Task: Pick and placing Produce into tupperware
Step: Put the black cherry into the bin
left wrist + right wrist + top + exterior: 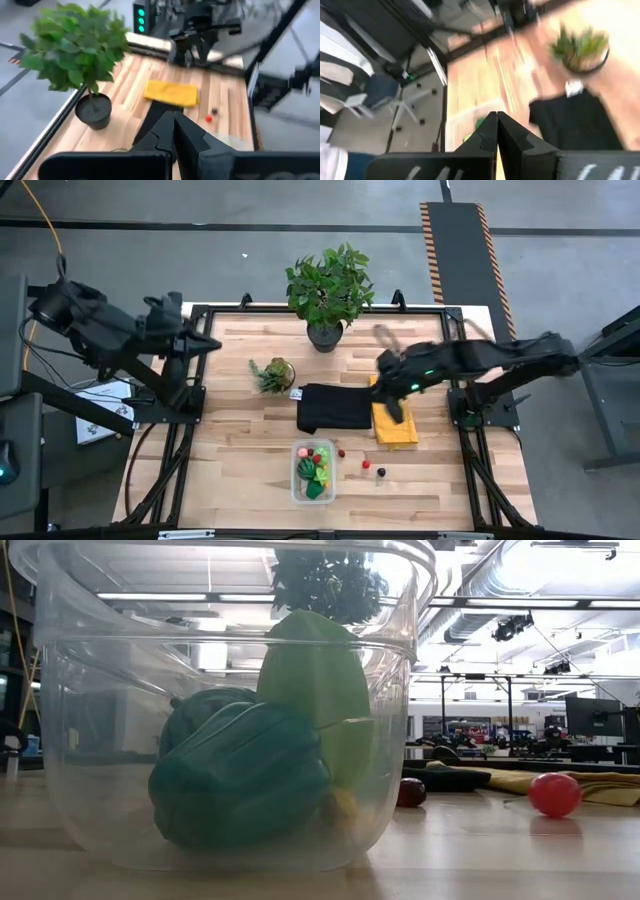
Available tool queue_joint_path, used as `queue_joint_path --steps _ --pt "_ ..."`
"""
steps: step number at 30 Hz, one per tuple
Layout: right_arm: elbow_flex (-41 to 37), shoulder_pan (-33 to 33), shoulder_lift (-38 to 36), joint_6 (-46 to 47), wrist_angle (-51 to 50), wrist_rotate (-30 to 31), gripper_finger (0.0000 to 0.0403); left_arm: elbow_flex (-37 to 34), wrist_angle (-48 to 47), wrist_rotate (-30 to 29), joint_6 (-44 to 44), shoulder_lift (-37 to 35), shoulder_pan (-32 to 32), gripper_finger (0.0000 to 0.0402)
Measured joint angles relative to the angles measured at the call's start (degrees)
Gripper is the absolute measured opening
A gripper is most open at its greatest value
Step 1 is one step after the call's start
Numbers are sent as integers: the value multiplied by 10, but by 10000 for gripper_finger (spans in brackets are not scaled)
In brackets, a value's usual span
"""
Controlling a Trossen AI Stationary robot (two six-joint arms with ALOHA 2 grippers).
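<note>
The tupperware [225,710] fills the low view's near left, its clear wall blurring a dark green pepper-like piece [240,785], a lime-green piece [315,670] leaning behind it and a bit of yellow low down; what lies farther back in it cannot be made out. To its right on the table [480,840] a dark piece [410,792] sits half hidden by the container's edge, then a pink ball [555,794] before the yellow cloth [520,780]. From above, the left gripper [205,343] moves at the table's left edge with fingers pressed together, empty. The right gripper [395,395], blurred, hangs over the yellow cloth beside the black cloth [335,408], fingers together too, holding nothing.
</note>
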Motion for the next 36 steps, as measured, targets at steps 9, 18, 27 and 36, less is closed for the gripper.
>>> queue_joint_path --steps 9,18,27,36 --pt "0 48 91 43 50 21 0 -218 24 -53 -75 -139 -70 0" --pt "-41 117 97 131 59 138 0 -655 367 -50 -125 -404 -134 0" --pt "-139 152 69 277 71 133 0 -897 613 -32 -123 -538 -137 0" --pt "-262 185 -17 550 122 39 0 -934 659 -32 -110 -536 -137 0"
